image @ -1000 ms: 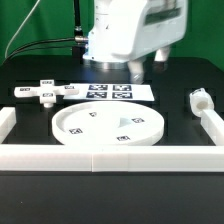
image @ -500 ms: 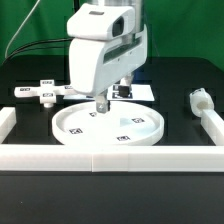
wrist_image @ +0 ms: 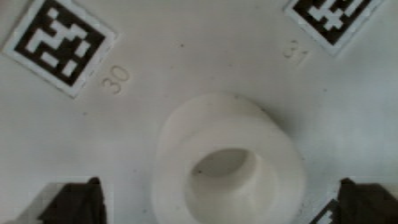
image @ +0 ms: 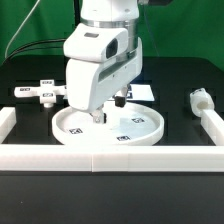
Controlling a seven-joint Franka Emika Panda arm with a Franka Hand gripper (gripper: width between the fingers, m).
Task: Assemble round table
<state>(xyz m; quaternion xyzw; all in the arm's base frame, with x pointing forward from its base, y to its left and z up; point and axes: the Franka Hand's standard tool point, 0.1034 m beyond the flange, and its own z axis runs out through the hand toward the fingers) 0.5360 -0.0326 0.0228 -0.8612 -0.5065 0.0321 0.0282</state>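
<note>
Black tabletop [image: 180, 75] carries the large rimmed round white plastic disc [image: 140, 130] toward six o'clock. The two-finger gripper [image: 106, 110] hovers low, fingers [wrist_image: 71, 200] spread astride the disc's raised hub [wrist_image: 222, 165] (nothing gripped). Probably the step is grasping the disc: descend, close squarely. Short cylindrical white post [image: 198, 100] lies at three o'clock of it, flat cross-shaped foot piece [image: 42, 93] at ten.

Found the gripper [image: 108, 110] low over the round disc [image: 145, 130], jaws apart and empty; could not tell whether touching the disc. Noted the cross-shaped foot piece [image: 40, 92] beyond the disc toward the exterior view's left, the short post [image: 200, 100] clear of the disc toward the exterior view's right, a white rail [image: 110, 158] just before the disc.
</note>
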